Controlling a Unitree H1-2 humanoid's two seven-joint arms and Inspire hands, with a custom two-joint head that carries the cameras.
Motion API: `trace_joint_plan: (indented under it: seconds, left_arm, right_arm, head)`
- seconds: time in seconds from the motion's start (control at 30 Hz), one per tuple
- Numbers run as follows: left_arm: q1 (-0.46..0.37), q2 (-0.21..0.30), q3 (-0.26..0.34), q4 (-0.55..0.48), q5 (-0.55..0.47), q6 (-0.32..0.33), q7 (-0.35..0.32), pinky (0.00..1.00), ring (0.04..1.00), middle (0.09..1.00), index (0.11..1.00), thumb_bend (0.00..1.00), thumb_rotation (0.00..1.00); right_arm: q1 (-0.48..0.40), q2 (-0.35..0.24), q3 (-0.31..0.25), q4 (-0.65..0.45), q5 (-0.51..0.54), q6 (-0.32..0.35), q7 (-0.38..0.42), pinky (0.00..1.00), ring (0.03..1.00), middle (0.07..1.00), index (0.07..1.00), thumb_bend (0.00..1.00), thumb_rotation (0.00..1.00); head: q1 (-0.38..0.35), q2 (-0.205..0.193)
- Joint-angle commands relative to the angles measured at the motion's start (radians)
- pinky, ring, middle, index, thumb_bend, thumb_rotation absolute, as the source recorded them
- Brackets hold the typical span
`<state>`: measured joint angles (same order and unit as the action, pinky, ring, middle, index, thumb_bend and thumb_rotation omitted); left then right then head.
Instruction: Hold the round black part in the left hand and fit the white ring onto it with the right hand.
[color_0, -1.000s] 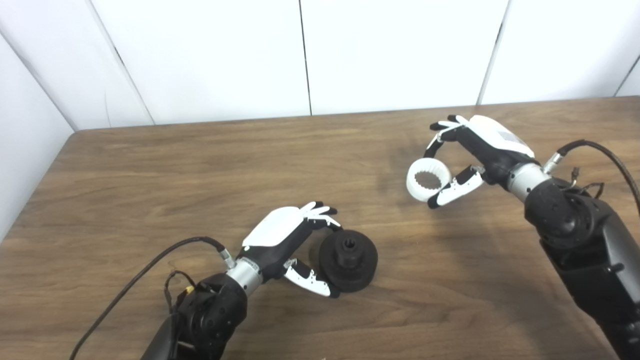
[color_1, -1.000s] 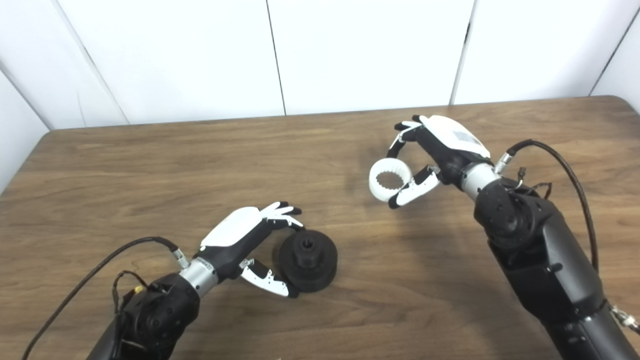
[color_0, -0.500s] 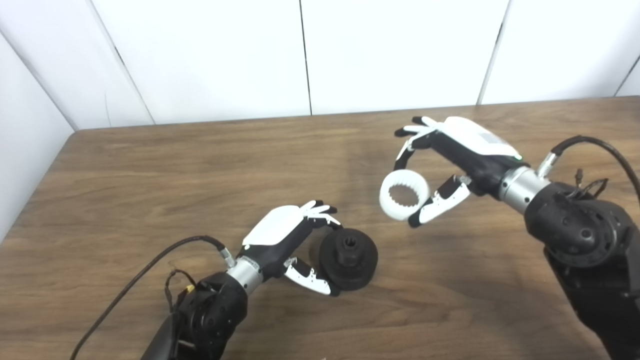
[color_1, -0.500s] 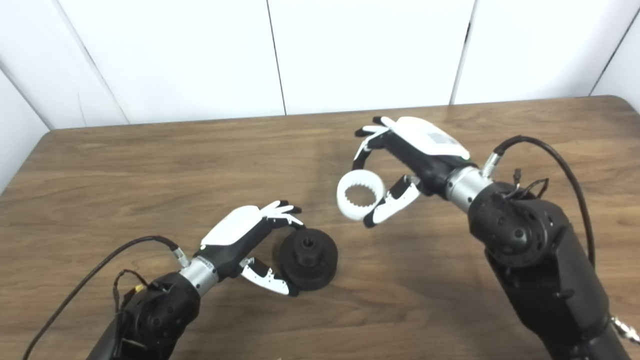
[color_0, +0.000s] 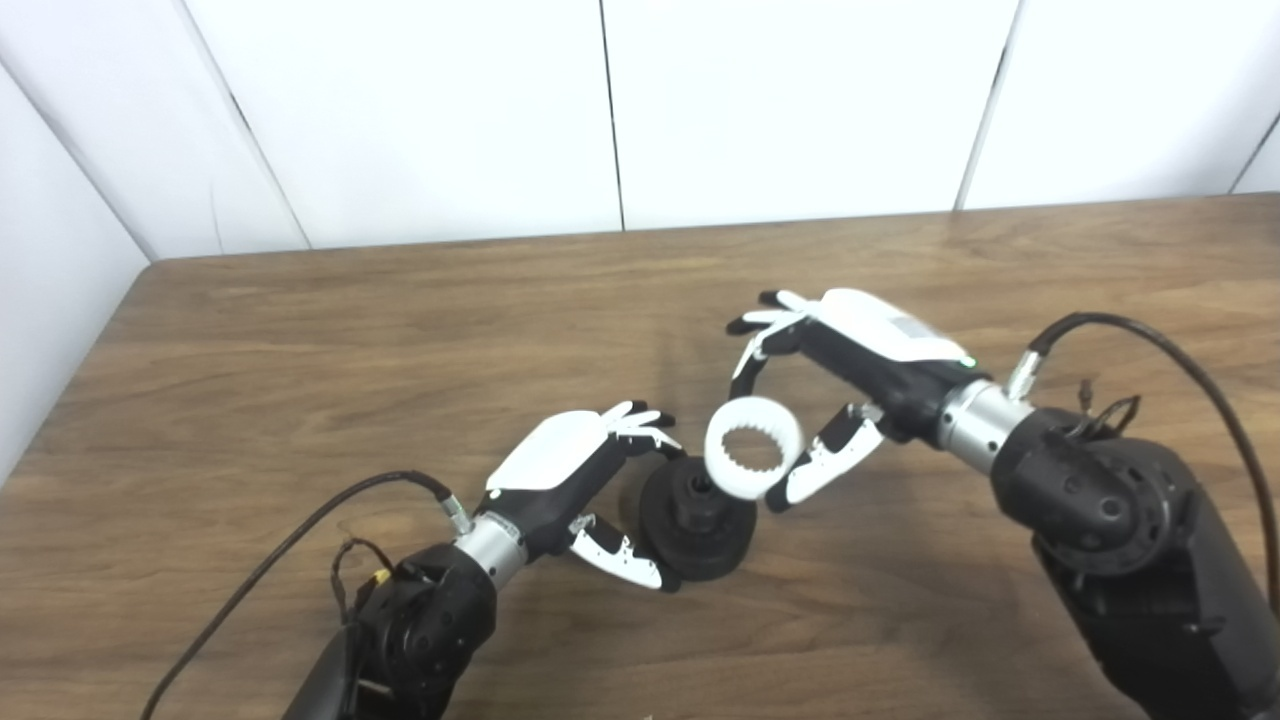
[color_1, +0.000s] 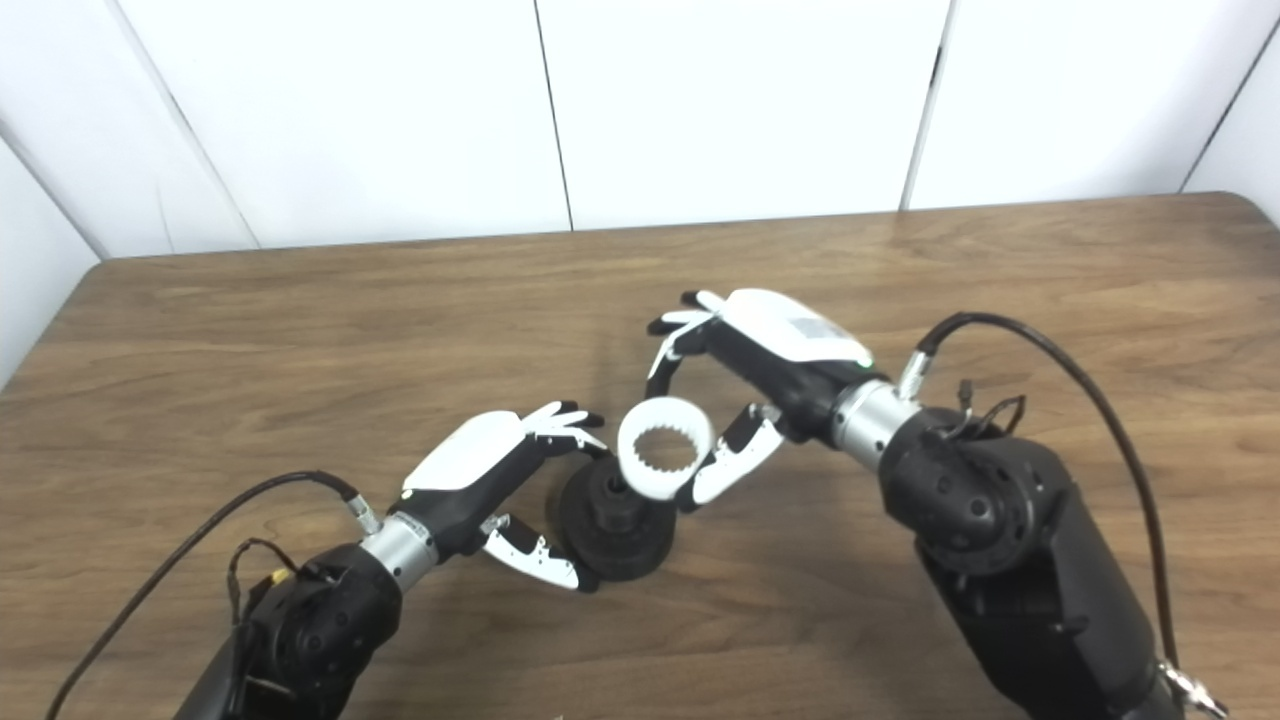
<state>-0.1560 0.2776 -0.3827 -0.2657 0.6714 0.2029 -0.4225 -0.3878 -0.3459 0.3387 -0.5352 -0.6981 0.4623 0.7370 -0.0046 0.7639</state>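
Note:
The round black part (color_0: 700, 525) rests on the wooden table (color_0: 300, 330), a stepped disc with a raised hub on top. My left hand (color_0: 580, 480) is shut on its left side, fingers above and thumb below. The white ring (color_0: 753, 461), toothed inside, hangs in the air just up and right of the hub, overlapping the part's upper right edge. My right hand (color_0: 850, 370) is shut on the ring, pinching it between fingers at the top and thumb at the lower right. In the right eye view the ring (color_1: 665, 461) covers part of the hub (color_1: 605, 500).
White wall panels (color_0: 600, 110) stand behind the table's far edge. Black cables (color_0: 300, 530) trail from both wrists over the table. Bare wood lies to the left, the far side and the right of the hands.
My right hand has carried the white ring down and left from the far right of the table to just above the black part. The left hand and the black part have stayed in place.

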Motion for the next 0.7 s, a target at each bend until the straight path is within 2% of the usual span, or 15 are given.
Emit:
trace_joint_plan:
  seconds: [0.0,0.33,0.67]
  left_arm:
    - [-0.017,0.009,-0.001,0.012,0.001,0.011,-0.014,0.87,0.988,0.929,0.695,0.84,0.23]
    - [-0.016,0.002,-0.008,0.013,0.011,0.012,-0.011,0.88,0.985,0.926,0.695,0.84,0.23]
    - [-0.013,0.000,-0.012,0.012,0.017,0.022,-0.016,0.87,0.988,0.930,0.703,0.84,0.24]
  right_arm:
    - [-0.037,0.013,0.002,-0.007,-0.011,-0.018,-0.027,1.00,1.000,0.892,0.486,0.53,0.15]
    - [-0.022,0.056,0.037,0.008,0.000,-0.023,-0.035,1.00,1.000,0.902,0.487,0.52,0.15]
    - [-0.018,0.069,0.055,0.022,-0.007,-0.037,-0.053,1.00,1.000,0.900,0.487,0.52,0.15]
  head:
    - [-0.001,0.001]
    - [-0.002,0.003]
    - [-0.002,0.002]
